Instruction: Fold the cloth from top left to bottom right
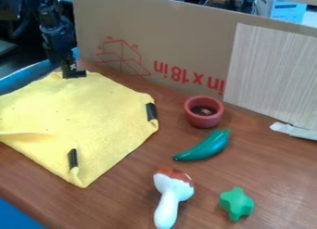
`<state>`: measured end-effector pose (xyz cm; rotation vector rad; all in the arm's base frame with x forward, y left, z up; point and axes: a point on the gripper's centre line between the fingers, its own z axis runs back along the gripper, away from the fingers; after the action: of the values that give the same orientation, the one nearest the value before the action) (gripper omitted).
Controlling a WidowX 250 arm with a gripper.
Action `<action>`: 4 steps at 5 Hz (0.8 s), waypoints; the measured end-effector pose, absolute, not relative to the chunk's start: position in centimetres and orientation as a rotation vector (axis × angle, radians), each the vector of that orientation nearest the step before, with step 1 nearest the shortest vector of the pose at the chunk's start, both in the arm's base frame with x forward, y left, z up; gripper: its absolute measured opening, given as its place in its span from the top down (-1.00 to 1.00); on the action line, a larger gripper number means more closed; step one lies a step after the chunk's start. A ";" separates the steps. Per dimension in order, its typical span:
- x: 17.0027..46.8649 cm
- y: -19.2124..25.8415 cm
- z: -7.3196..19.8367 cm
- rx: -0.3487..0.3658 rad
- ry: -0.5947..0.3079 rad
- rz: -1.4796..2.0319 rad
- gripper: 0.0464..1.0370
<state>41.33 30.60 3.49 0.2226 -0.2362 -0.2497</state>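
Observation:
The black gripper hangs at the upper left, its tip right at the cloth's top corner. How its jaws stand is hard to make out. The yellow cloth lies spread over the left part of the wooden table, with a low crease near its left edge. Dark clips or strips sit on it near its right corner and near its bottom corner. Whether the cloth's top corner is gripped or merely touched cannot be told.
Right of the cloth stand a red-brown cup, a green pepper, a white mushroom-like toy with a brown top, and a green star-shaped piece. A cardboard wall borders the wooden table behind.

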 end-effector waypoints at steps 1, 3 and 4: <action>41.8 30.6 4.3 0.225 -0.255 -0.237 -0.25; 41.9 30.8 3.5 0.225 -0.238 -0.224 0.60; 42.0 30.5 3.4 0.198 -0.221 -0.230 0.08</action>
<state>41.96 30.54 3.44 0.1984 -0.2207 -0.2300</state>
